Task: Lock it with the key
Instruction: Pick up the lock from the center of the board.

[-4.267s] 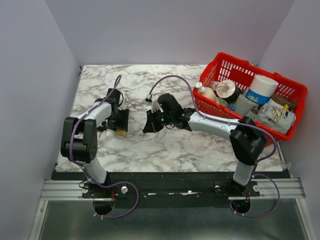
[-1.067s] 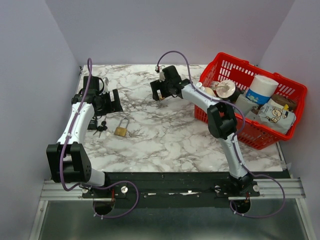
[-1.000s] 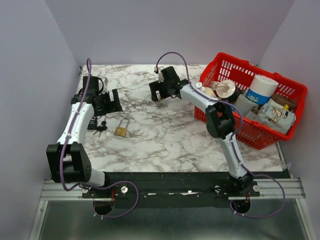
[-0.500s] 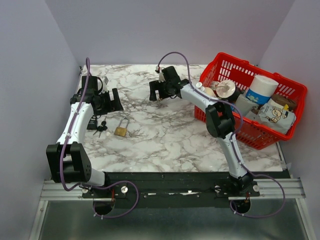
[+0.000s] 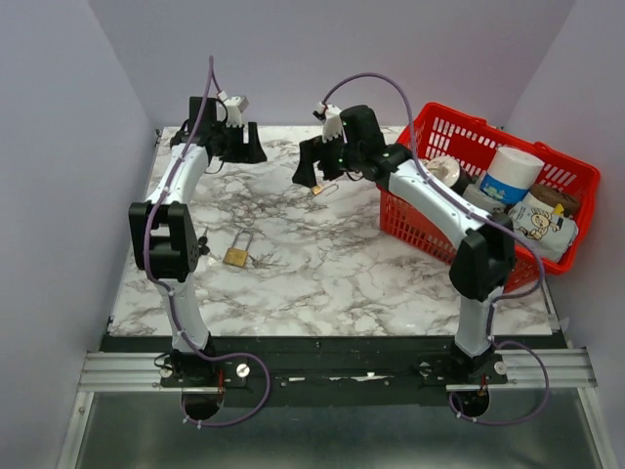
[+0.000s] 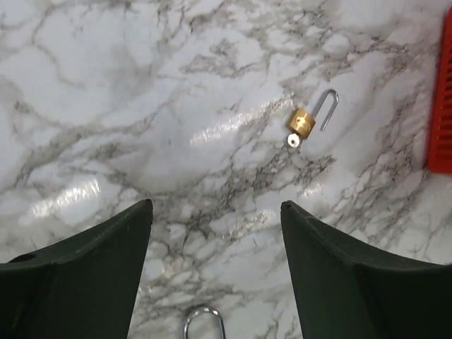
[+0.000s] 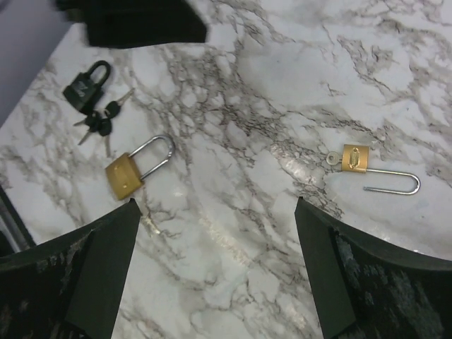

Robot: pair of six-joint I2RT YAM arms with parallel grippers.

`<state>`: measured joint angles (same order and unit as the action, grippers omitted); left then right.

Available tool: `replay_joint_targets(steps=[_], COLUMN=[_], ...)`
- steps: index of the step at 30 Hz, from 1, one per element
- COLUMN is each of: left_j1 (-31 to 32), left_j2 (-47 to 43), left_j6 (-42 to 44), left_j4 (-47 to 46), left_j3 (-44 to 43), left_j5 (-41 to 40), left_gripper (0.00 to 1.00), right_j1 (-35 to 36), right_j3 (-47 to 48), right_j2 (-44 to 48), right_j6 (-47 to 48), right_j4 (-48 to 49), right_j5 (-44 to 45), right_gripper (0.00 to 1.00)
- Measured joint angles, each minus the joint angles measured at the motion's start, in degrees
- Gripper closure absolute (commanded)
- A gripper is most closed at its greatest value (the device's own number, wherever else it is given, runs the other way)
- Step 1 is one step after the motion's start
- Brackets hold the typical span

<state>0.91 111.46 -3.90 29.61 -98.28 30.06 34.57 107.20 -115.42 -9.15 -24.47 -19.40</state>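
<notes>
marble tabletop (image 5: 332, 269) | lilac walls (image 5: 342, 59) | left end effector (image 6: 215, 208) spread, empty | right end effector (image 7: 217, 205) likewise

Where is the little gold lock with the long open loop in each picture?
Top view: the little lock lies a bit above the middle.
Left wrist: upper right, left of the red basket.
Right wrist: right of the middle.
Shared landmark: the bigger gold lock, lower left in the top view, left in the right wrist view; the left wrist view shows only a loop at the bottom edge, likely its.
</notes>
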Motion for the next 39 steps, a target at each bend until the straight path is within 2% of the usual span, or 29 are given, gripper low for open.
replay_joint_targets(steps=[6,12,21,39], left_j1=[6.3,13.9,18.9,22.8], left_j2=[11.8,21.0,27.3,34.8], left_j6=[2.6,6.1,10.9,16.0], left_j4=[0.6,3.5,8.0,15.6], left_j3=[-14.8,-21.3,-25.6,-35.5], left_j5=[0.3,-2.1,-8.2,-15.6], left_gripper=[0.32,0.36,0.37,0.39], right_j1=[1.4,1.5,1.3,0.6], right_j3=[-11.4,-19.1,-19.4,-18.8], right_j2=[16.8,26.5,31.4,32.3], right_j6=[3.0,7.4,10.4,10.9], right_j4=[0.9,0.5,-2.5,-5.7], right_j5=[0.0,1.3,4.0,4.8], right_gripper=[0.00,0.00,0.00,0.00])
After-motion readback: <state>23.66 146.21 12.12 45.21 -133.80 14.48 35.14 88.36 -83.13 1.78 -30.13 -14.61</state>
